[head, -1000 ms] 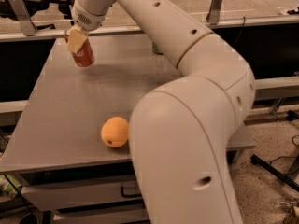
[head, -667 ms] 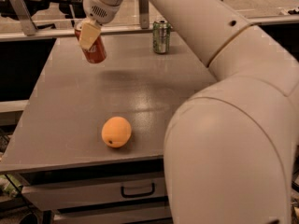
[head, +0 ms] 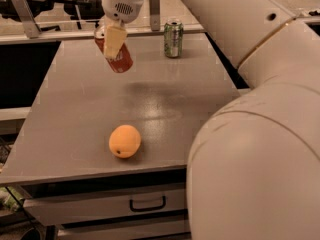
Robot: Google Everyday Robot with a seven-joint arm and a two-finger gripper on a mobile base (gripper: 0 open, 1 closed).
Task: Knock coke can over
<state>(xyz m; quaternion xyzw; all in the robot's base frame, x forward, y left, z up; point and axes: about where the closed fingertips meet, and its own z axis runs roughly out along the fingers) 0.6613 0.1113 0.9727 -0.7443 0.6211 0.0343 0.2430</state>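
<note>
Camera view. Grey, flat worktop (head: pixel 75 124) fills most of the scene, with a pale rail (head: pixel 50 35) along its far edge and dark framework beyond it. Below the near edge sits a drawer (head: pixel 90 209) fitted with a dark handle (head: pixel 147 204).

The white robot arm (head: pixel 250 134) enters from the near right, where its bulky housing covers the near right corner of the worktop. It reaches across to the far left part of the scene.

The gripper (head: pixel 113 50) is located over the far left area of the worktop, pointing downward. Its fingers (head: pixel 114 39) are closed onto the coke can (head: pixel 120 62): one cream-coloured finger lies across the near face of the can, and the opposite finger is hidden behind it.

The coke can is red and is tilted, with its silver top leaning to the far left under the gripper and its base toward the near right. The base is clear of the worktop.

A green-and-silver can (head: pixel 173 39) stands upright near the far edge, to the right of the coke can and apart from it.

An orange fruit (head: pixel 124 141) rests on the worktop near the near edge, well apart from both cans.

A dull dark patch (head: pixel 150 91) lies on the worktop between the coke can and the orange fruit.
</note>
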